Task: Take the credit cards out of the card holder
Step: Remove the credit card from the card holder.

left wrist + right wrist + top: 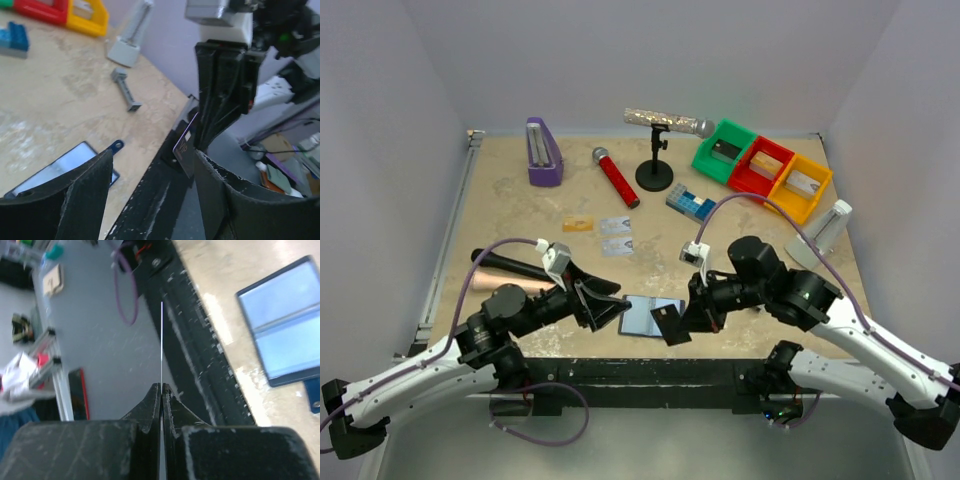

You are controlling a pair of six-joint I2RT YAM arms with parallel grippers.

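The left gripper (613, 303) hangs high just left of the wallet (642, 314), its fingers spread wide with nothing between them. Its near fingertip does not touch the wallet's left edge. Farther up the table (510, 205), well apart from both arms, lie a gold card (578, 224) and two grey cards (615, 225), flat and free of each other.

The wallet lies open and flat close to the table's near edge, between the two grippers, its two pale halves side by side. Whether any card is left in its pockets I cannot tell.

The right gripper (682, 318) has its fingers pressed together on a dark card (667, 322). It pinches the card by one long side, and the long axis runs across the fingertips. The right wrist view shows the card edge-on as a thin line. There it stands over the dark rail at the near edge, with the wallet off to one side, so it looks clear of the pockets.

The move to come likely turns on this: the laid-out cards lie far and to the left of the right fingers, beyond the wallet. The left gripper sits close to the straight line there. The right arm has the card, so it probably has to lift it and swing it over or around that gripper.
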